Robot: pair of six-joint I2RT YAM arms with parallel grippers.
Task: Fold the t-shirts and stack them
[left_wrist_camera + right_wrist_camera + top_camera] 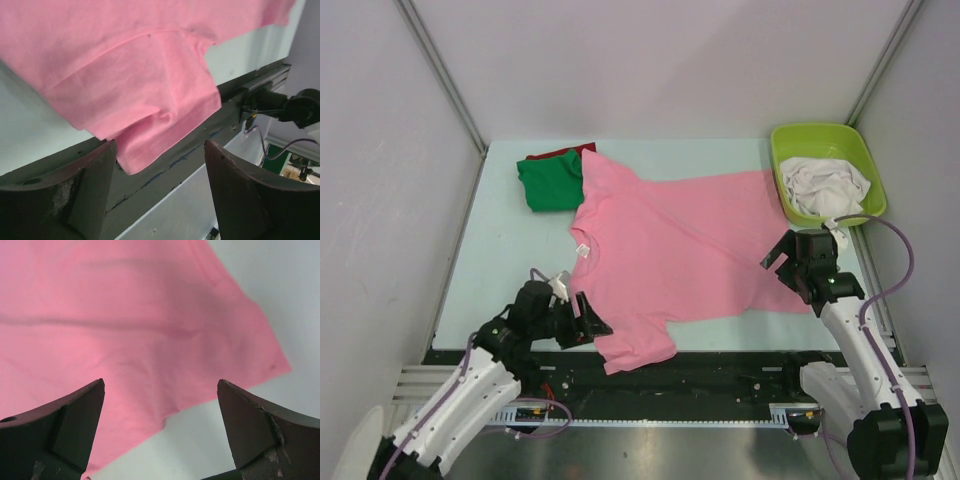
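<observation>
A large pink t-shirt [680, 245] lies spread on the pale table, its neck with a small white label [582, 250] at the left. One sleeve [150, 115] hangs over the table's near edge. A folded green shirt [550, 182] lies on a red one [560, 153] at the back left. White shirts [825, 185] lie in the lime-green tub [782, 150]. My left gripper [590, 325] is open and empty beside the hanging sleeve. My right gripper [782, 258] is open and empty over the pink shirt's right hem [165, 422].
The lime-green tub stands at the back right corner. A dark rail [720, 370] runs along the table's near edge. Grey walls with metal posts [440, 70] close in the back and sides.
</observation>
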